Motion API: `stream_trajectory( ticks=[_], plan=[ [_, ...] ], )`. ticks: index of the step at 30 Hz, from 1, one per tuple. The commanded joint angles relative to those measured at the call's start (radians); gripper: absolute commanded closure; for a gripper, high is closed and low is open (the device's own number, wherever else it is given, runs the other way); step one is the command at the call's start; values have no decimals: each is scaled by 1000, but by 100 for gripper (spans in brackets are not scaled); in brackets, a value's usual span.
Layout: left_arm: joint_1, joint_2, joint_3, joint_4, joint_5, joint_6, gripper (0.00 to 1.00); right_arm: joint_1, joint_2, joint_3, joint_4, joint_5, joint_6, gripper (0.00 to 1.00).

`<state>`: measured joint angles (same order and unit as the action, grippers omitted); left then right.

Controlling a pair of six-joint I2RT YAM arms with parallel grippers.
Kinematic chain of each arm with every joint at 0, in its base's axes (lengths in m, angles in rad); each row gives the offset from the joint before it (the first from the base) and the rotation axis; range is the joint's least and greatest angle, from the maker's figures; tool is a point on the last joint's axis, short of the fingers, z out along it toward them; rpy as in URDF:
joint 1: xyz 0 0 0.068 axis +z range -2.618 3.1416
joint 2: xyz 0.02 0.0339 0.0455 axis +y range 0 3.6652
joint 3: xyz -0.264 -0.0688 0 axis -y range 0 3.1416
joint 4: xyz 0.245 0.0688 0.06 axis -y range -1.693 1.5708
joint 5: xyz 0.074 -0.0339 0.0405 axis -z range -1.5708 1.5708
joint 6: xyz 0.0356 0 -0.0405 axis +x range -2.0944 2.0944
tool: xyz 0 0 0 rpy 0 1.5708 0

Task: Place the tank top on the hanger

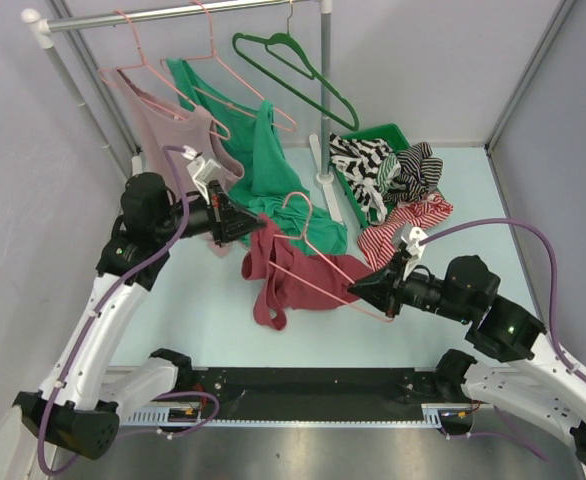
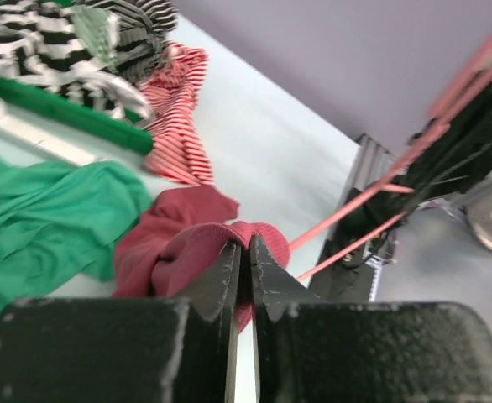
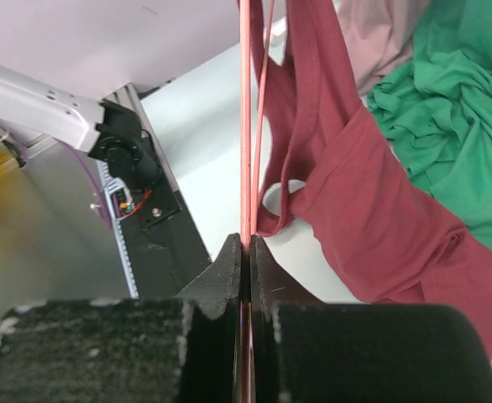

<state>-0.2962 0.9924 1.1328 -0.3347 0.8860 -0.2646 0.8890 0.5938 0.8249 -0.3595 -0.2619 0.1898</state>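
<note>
Around the hanger (image 3: 245, 126), closed right hand (image 3: 246, 243)

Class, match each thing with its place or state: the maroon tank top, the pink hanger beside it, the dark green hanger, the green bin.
1. tank top
2. pink hanger
3. dark green hanger
4. green bin

A. hangs bare on the rail
B. pinched by the right gripper
C. holds striped clothes
D. pinched by the left gripper

Pairs: 1-D, 2-B, 3-A, 4-C
</note>
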Motion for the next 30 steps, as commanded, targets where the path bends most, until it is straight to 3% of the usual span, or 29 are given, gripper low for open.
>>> stream_trajectory(
  ticks=[1, 4, 6, 7, 11, 16, 24, 30],
  plan=[
    [54, -70, -25, 3, -74, 48, 85, 7, -37, 29, 74, -77, 13, 100],
    [68, -78, -45, 14, -71, 44, 76, 7, -42, 37, 71, -100, 13, 100],
    [69, -80, -47, 3, -84, 48, 53, 7, -34, 40, 70, -106, 14, 100],
    [69, -86, -47, -10, -91, 51, 36, 7, -32, 42, 70, -106, 14, 100],
    [72, -115, -45, -50, -131, 100, 2, 7, -32, 40, 70, -112, 10, 100],
    [81, -164, -73, -83, -153, 171, 1, 4, -28, 45, 73, -132, 5, 100],
    [88, -319, -211, -27, 47, 326, 1, -38, -20, 43, 108, -201, 13, 100],
    [175, -305, -228, -73, 217, 433, 6, -116, -2, 65, 100, -295, 5, 100]
  ],
)
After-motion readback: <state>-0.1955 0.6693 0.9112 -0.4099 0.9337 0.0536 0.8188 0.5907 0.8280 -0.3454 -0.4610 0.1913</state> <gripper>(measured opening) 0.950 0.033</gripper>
